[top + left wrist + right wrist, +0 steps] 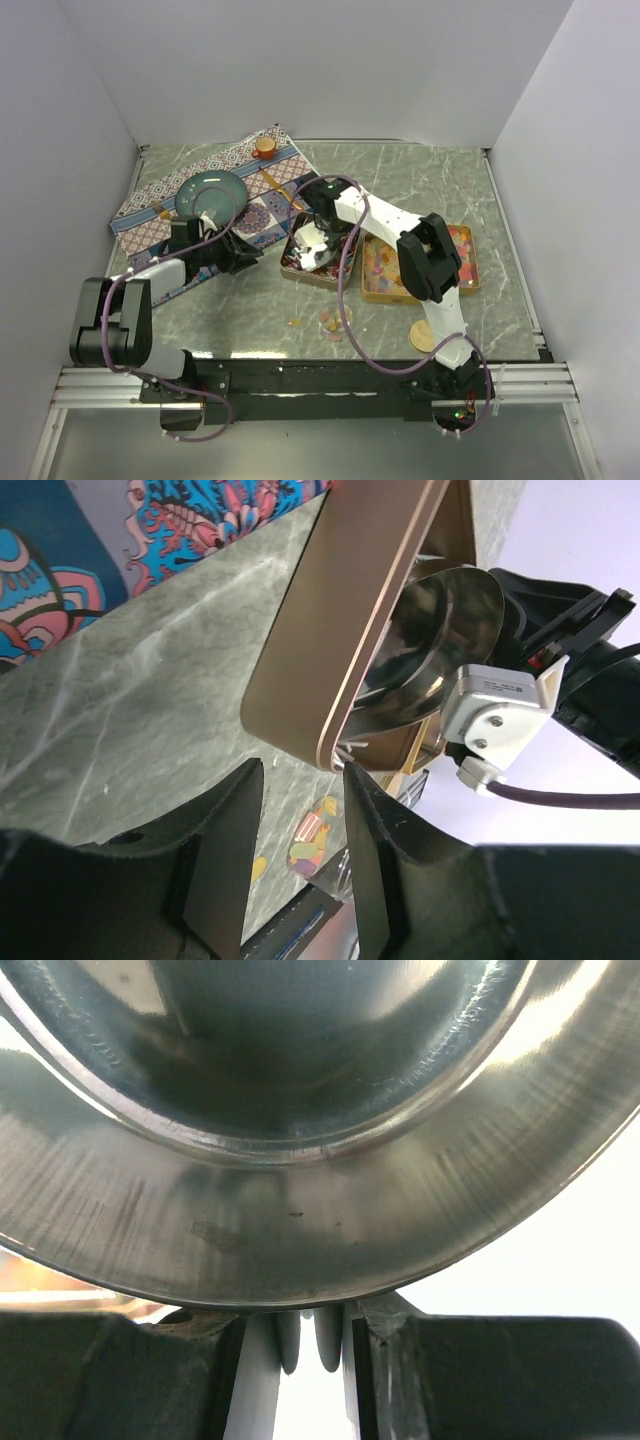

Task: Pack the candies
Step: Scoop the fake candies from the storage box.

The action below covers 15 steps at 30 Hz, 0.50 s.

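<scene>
The left gripper (302,778) stands part open with nothing in it. Through the gap between its jaws only table (150,700) and a few loose candies (310,840) show. The corner of the tin (320,620) lies just beyond its fingertips at 12 o'clock, not yet between them.

The step looks like steadying this tin while the right gripper (300,1345), closed on the edge of a steel bowl (320,1210), holds the bowl over it. To do it well, the left jaws should straddle the tin's wall at the corner and close gently. A hard pinch or a push would likely slide the tin out from under the bowl. The bowl should tip slowly and low inside the rim, or sweets may bounce out. The tin holds some sweets; whether the bowl holds any cannot be told.

Around the tin, seen from above:
- **6 o'clock:** spilled candies (330,320) on the table.
- **4 o'clock:** a cork disc (425,335).
- **3 o'clock:** a second tin (472,288), just beside the first and holding most of the candies (378,268). The right arm crosses over it.
- **10 o'clock:** a cloth (150,205) carrying a teal bowl (210,192), with a cup (265,147) farther back.

The two arms crowd the tin, so the left wrist risks touching the bowl.
</scene>
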Motion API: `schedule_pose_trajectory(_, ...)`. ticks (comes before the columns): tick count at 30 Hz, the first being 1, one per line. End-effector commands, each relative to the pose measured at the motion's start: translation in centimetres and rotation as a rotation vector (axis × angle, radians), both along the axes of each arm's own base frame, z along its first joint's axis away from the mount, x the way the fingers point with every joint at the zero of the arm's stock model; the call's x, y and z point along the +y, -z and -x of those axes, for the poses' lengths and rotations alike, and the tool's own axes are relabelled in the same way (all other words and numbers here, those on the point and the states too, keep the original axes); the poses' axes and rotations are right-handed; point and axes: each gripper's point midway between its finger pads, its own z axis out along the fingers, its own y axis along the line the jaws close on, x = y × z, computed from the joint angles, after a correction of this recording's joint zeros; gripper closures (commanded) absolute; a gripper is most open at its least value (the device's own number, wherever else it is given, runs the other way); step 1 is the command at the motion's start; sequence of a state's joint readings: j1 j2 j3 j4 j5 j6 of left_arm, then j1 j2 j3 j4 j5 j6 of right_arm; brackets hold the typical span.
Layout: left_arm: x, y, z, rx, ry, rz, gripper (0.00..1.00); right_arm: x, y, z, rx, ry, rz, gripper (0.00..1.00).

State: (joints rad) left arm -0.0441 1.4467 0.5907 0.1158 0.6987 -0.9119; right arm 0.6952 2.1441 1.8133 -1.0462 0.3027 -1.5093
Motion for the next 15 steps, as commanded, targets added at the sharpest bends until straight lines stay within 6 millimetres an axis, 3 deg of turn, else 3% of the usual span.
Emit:
schedule_pose_trajectory(1,-0.1,-0.7,-1.2,-0.041,0.012,-0.016,0.57,1.8,1.5,1.8,0.094,0.055,-0.119,1.00)
schedule_pose_trajectory(9,0.0,-0.5,-2.1,-0.024,0.029,-0.039,0.56,2.1,3.1,3.5,0.171,0.113,-0.272,1.00)
schedule_pose_trajectory(15,-0.1,-0.4,-2.9,-0.011,0.039,-0.046,0.57,2.7,3.0,4.3,0.193,0.143,-0.399,1.00)
